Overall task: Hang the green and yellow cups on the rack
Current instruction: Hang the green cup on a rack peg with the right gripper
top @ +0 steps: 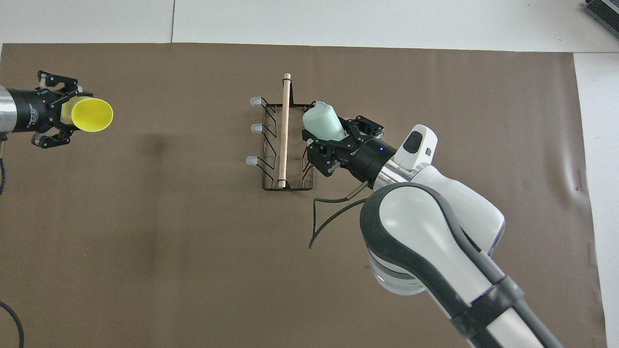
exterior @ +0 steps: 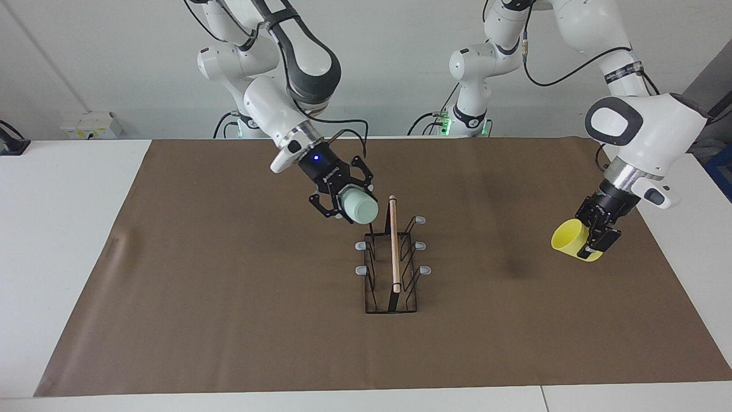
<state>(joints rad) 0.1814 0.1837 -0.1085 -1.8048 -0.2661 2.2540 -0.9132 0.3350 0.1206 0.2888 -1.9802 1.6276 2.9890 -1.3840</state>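
Observation:
The black wire rack (exterior: 392,286) (top: 285,183) with a wooden rod stands mid-mat. My right gripper (exterior: 353,205) (top: 331,133) is shut on the mint green cup (exterior: 360,209) (top: 320,121), holding it tilted in the air over the rack's pegs on the right arm's side. The cup hides one peg in the facing view, and whether it touches a peg I cannot tell. My left gripper (exterior: 592,240) (top: 65,113) is shut on the yellow cup (exterior: 571,239) (top: 93,115), held on its side in the air over the mat near the left arm's end.
A brown mat (exterior: 229,320) covers most of the white table (exterior: 57,229). A grey box (exterior: 91,125) sits at the table's edge on the right arm's end. The right arm's cable (top: 329,220) hangs beside the rack.

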